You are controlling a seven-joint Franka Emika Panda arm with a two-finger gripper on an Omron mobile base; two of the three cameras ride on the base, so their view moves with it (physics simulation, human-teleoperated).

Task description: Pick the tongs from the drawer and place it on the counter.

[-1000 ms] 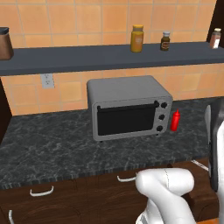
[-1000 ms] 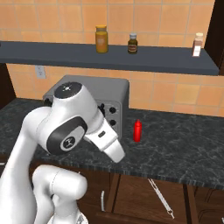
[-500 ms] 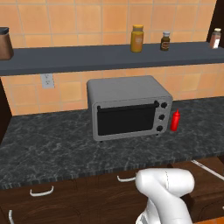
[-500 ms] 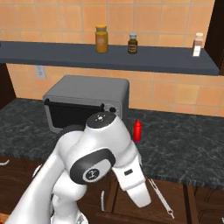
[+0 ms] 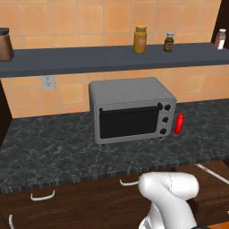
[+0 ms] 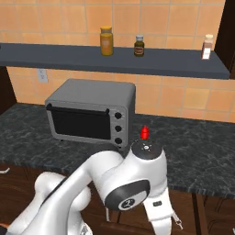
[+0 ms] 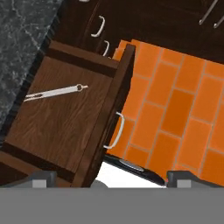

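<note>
The drawer (image 7: pixel 61 129) stands pulled out below me, its dark red-brown wooden floor bare except for the tongs (image 7: pixel 57 92). They lie flat near the drawer's back, thin and silvery, their two arms slightly spread toward the counter (image 7: pixel 22 30). My gripper (image 7: pixel 111 179) hovers above the drawer's front edge and curved handle (image 7: pixel 116 131), open, with its fingertips (image 7: pixel 43 178) far apart and nothing between them. In the left base view the tongs (image 5: pixel 212 173) show as a thin line under the counter's (image 5: pixel 67 152) front edge at the right.
A grey toaster oven (image 5: pixel 129 109) and a small red bottle (image 5: pixel 179 123) stand on the counter. A dark wall shelf (image 5: pixel 112 58) carries jars. Orange floor tiles (image 7: pixel 175 100) lie beside the drawer. More shut drawers with silver handles (image 5: pixel 42 196) run along the cabinet front.
The arm has swung down from beside the counter at the right. The hand has moved lower and out of the left base view, and the shoulder still shows at the bottom right.
</note>
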